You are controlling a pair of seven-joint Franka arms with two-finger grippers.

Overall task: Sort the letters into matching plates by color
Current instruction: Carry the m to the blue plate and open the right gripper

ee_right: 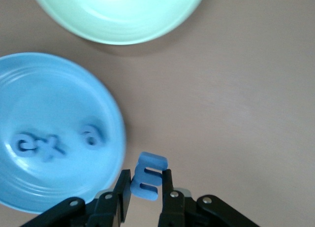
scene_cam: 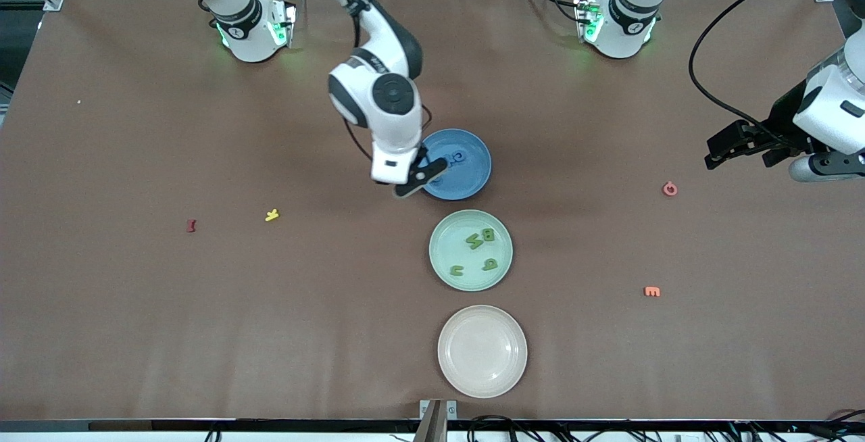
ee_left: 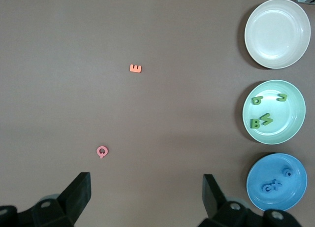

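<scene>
Nearest the front camera sat the cream plate, bare, with the table's brown cover around it. Taking the green plate as the landmark: the cream plate lay just nearer the camera than it, the blue plate just farther, the three in one line.

Four green letters lay in the green plate; a B and a zigzag piece touched or overlapped, and the other two, near the rim toward the camera, were too small to read. An orange E and a pink ring-shaped letter lay well apart from the green plate toward the left arm's end; a yellow letter and a dark red one lay toward the right arm's end.

Three blue letters rested in the blue plate, two touching and one apart; the front view showed the touching two, the other partly hidden by the right arm.

Over the blue plate's rim toward the right arm's end hung the right gripper, fingers clamped on the sides of a blue E. Its long axis ran out along the fingers, prongs facing one finger pad; its lower end was visible between them.

Over bare table toward the left arm's end, the left gripper waited, fingers wide apart, holding nothing.
</scene>
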